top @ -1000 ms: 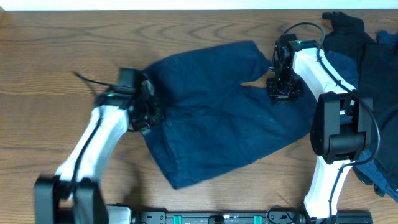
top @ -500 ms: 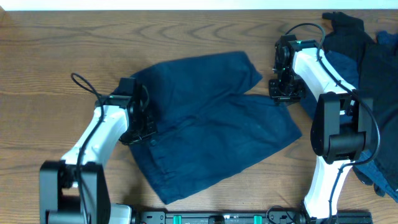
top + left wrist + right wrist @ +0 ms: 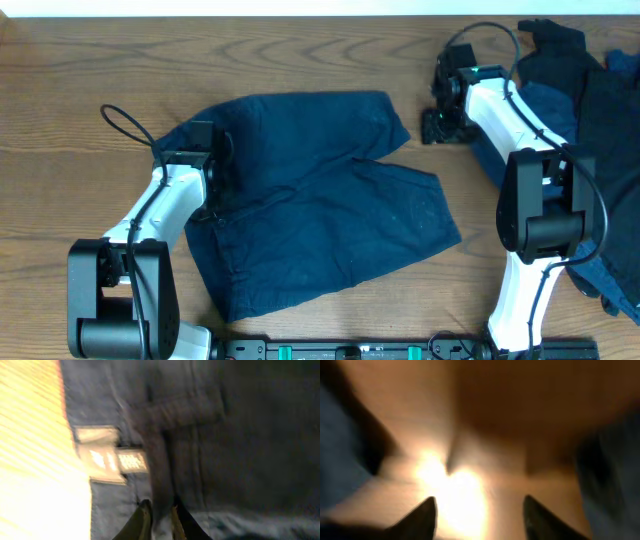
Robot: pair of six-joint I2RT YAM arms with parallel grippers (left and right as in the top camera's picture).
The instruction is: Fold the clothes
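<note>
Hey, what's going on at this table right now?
Two robot arms are working on dark navy shorts spread out on the wooden table. The left gripper is opening at the cloth near the grey label at the waistband. The right gripper is open over bare wood, off the shorts. More dark clothes lie piled at the table's right edge.

Navy shorts (image 3: 320,200) spread flat, more clothes (image 3: 590,110) heaped right

White shells with black joint housings on left arm (image 3: 150,215) and right arm (image 3: 510,105); thin black cable (image 3: 118,124) looped near each wrist; dark tapered end effector fingers (image 3: 422,517); green-lit black base rail (image 3: 350,350).
</note>
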